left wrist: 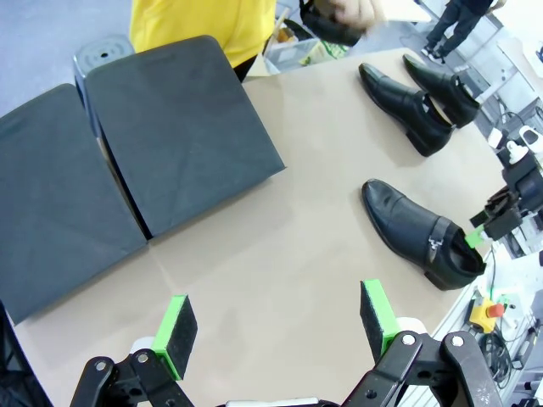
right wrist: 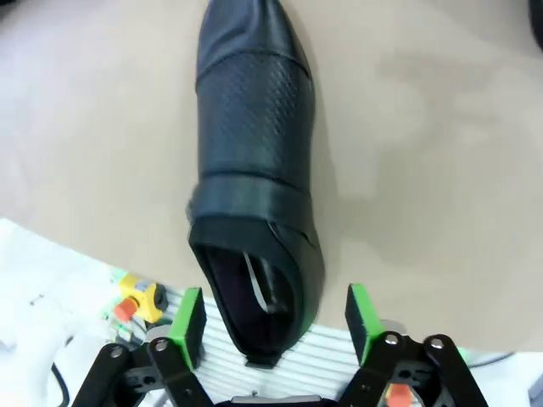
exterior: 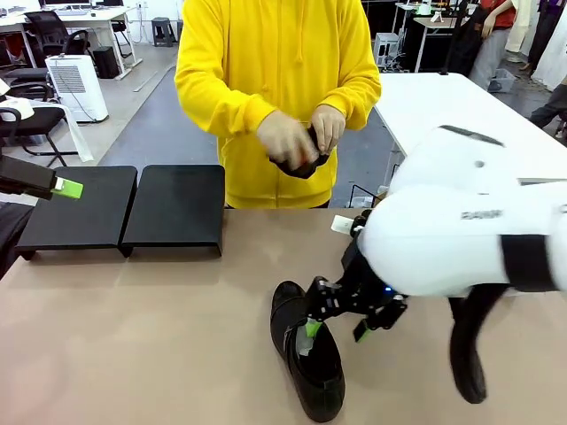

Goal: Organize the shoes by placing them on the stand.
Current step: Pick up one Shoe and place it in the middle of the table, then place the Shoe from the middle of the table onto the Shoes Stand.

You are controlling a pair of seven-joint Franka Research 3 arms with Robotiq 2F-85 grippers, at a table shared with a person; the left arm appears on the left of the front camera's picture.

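A light brown table [exterior: 133, 336] is shared by a two-armed robot and a person [exterior: 275, 80] in a yellow hooded top, who is seen standing just behind the stand's right end. The black stand [exterior: 173, 208], made of two flat panels set side by side, is placed at the table's far left, and nothing is seen resting on it.

The white right arm [exterior: 461, 239] is bent down over the table well to the right of the stand, on the robot's side. Beneath it, one glossy black shoe [exterior: 319, 372] is laid flat on the table, well apart from the stand, with its toe turned away from the near edge. Two further shoes [left wrist: 399, 97] are seen side by side, farther still from the stand, in the left wrist view.

The right gripper [right wrist: 274, 322] is positioned at that single shoe's heel end. Its jaws are spread wide, a green pad is seen on either side of the heel opening, and nothing is gripped. The left gripper [left wrist: 278, 326] is held above the table just in front of the stand, its jaws fully parted and nothing between them.

A small dark object [exterior: 301, 159] with a reddish patch is held in the person's hands [exterior: 306, 133] at chest height, behind the stand's right end; what it is cannot be told.
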